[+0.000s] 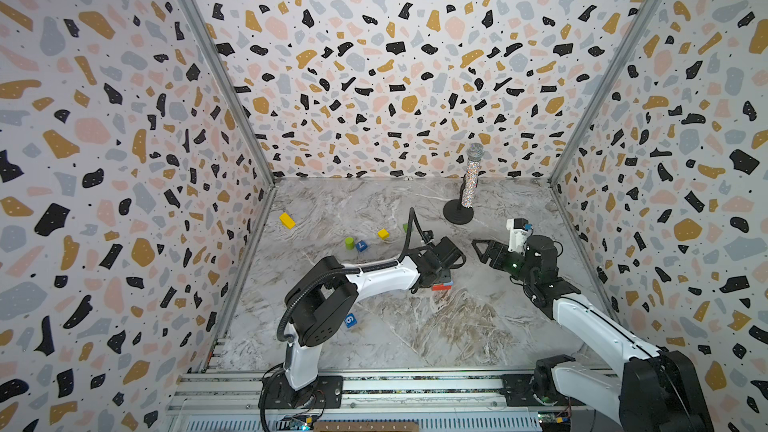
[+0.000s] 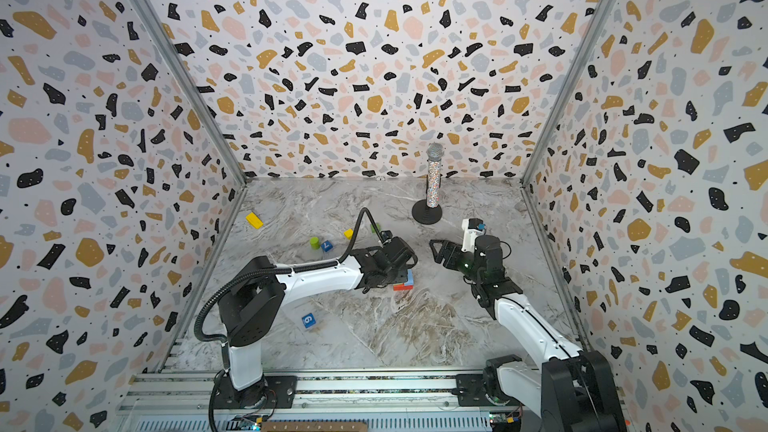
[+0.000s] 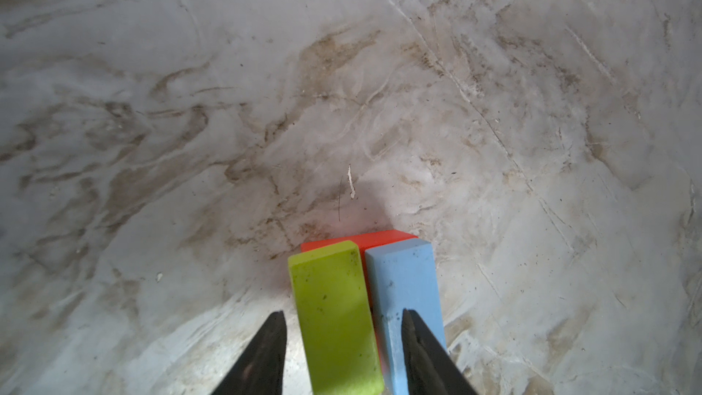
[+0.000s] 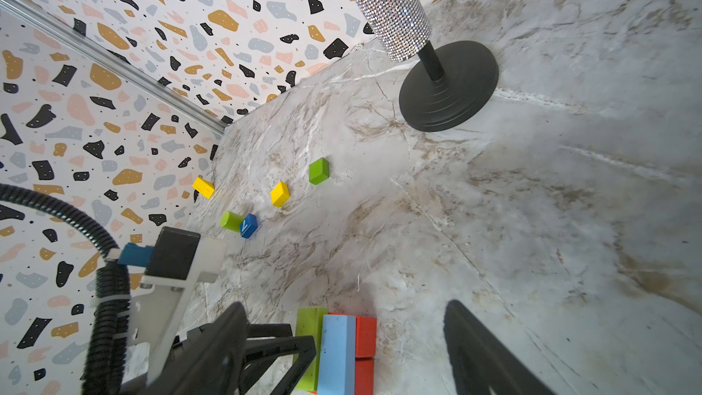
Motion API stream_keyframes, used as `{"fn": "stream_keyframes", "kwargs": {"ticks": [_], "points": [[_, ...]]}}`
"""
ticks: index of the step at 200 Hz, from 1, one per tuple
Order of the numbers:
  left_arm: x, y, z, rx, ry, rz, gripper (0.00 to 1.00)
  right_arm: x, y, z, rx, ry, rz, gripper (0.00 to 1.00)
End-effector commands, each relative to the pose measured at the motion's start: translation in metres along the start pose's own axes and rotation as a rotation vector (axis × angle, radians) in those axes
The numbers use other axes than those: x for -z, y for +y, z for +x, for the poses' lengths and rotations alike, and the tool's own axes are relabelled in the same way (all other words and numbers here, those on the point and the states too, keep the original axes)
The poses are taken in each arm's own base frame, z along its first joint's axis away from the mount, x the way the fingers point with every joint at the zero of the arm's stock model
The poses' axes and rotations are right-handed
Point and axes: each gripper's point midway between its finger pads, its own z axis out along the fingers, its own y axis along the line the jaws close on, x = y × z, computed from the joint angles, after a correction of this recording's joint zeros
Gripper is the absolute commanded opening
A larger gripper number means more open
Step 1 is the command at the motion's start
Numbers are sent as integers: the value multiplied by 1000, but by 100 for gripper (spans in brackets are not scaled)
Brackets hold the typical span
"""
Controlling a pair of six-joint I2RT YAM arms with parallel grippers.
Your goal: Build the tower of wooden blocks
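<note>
Our left gripper (image 3: pixel 342 313) parted astride green brick (image 3: pixel 330 290), apparently clear of it, blue brick (image 3: pixel 402 275) alongside, red brick (image 3: pixel 380 239) beneath; our right gripper (image 4: pixel 343 305) gapes empty

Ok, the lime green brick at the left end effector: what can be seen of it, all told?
The lime green brick is a long painted wooden block, edges slightly rounded, its face speckled with dark marks. It lies close alongside the light blue brick, both on top of the red brick. The left end effector straddles it with jaws open: a gap shows beside one finger, so it is not gripped.
</note>
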Motion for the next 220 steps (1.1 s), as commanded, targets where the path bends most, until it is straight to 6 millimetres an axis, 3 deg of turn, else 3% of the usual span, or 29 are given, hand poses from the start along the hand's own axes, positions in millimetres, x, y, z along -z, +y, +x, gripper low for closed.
{"fn": "stream_keyframes", "kwargs": {"ticks": [1,43,93,124,144,172,220], "points": [[14,-9,-12,4,-34,21,52,3,2,-3,10,-17,-5,83],[41,-3,-27,-8,-97,16,63,0,0,1,10,4,-3,81],[65,32,-35,1,-162,-9,64,-2,-7,2,40,28,46,73],[61,63,-33,47,-152,0,63,-2,-23,12,91,87,149,71],[56,71,-33,21,-149,-7,63,-6,-28,23,127,152,207,71],[48,67,-33,-11,-143,-7,63,-15,-32,39,170,243,264,71],[31,57,-29,-20,-120,26,63,-20,-43,45,190,290,326,72]]}}
